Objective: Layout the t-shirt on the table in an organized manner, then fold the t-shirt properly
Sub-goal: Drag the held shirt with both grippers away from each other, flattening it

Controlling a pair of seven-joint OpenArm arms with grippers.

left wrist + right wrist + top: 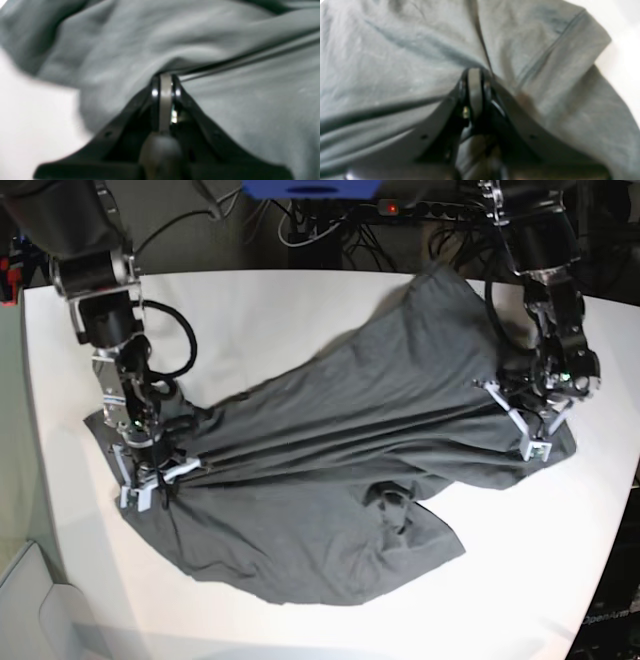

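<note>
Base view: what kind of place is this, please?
Probably a robotics lab or test bench: two robot arms work a t-shirt on a plain white table, with tangled cables behind it.

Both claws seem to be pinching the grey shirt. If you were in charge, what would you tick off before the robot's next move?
1. Left gripper shut on the t-shirt: ok, cloth is pinched at its tip.
2. Right gripper shut on the t-shirt: ok.
3. Cloth taut between the two grips: ok, straight creases run across.
4. Shirt laid flat: not ok, the near part is bunched and folded over.
5. Shirt fully on the table: ok.
6. Which part of the shirt each gripper holds: cannot tell.
</note>
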